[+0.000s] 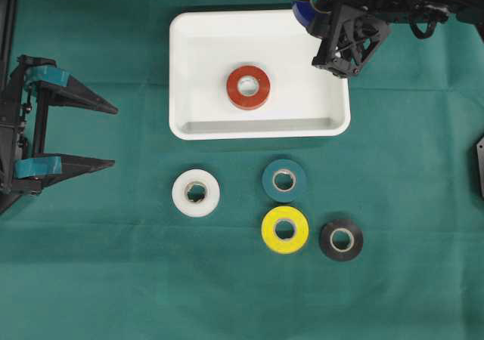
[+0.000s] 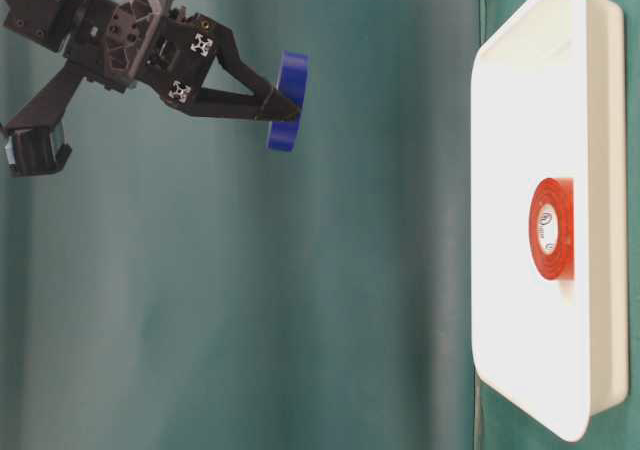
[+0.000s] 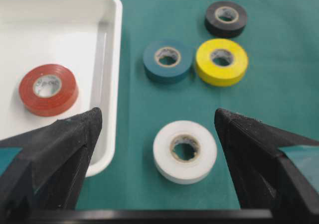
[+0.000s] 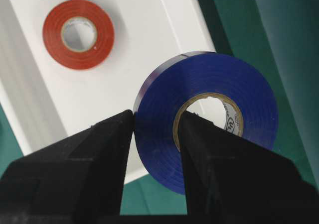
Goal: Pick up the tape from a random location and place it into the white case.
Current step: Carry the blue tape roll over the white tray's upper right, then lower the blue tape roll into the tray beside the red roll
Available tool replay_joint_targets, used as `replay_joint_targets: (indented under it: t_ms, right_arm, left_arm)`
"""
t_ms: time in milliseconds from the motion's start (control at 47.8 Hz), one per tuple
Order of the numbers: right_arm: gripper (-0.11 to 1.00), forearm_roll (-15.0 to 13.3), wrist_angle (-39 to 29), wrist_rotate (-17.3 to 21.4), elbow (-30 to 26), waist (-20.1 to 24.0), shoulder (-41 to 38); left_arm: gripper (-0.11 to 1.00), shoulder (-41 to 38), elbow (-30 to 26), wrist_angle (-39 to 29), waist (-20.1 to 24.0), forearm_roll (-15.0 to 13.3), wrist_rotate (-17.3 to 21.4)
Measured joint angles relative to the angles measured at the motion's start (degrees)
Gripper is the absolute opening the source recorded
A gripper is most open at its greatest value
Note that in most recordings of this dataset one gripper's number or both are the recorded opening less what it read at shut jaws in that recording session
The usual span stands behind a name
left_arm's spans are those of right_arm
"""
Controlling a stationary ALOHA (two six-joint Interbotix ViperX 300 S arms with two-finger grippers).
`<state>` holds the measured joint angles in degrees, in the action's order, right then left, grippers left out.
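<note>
Right gripper [image 4: 155, 129] clamping blue tape roll [image 4: 219, 109] through wall, one finger in core, hanging above white case [image 1: 185, 68] upper-right corner. Roll looking light, stiff, smooth-sided; wall pinch suiting it. Left gripper [image 1: 113, 136] idling wide apart.

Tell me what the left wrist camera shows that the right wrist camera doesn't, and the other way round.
Only the left wrist view shows the white roll, teal roll, yellow roll and black roll lying on the green cloth, framed by the open left gripper. Only the right wrist view shows the blue roll, pinched through its wall by the right gripper, raised above the tray's edge. Both show the white tray with the red roll lying flat inside.
</note>
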<state>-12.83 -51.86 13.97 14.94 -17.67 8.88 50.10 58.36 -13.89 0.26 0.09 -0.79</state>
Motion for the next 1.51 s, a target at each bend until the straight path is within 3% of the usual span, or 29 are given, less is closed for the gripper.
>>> replay_joint_targets:
  t_ms: [963,1508]
  right_arm:
    - [0.32,0.0,0.0,0.18,0.0,0.0,0.0]
    - [0.32,0.53,5.45,1.41,5.19,0.0,-1.58]
  left_arm:
    - [0.96,0.0,0.0,0.0,0.0,0.0,0.0]
    - [0.96,0.0,0.0,0.0,-0.09,0.0,0.0]
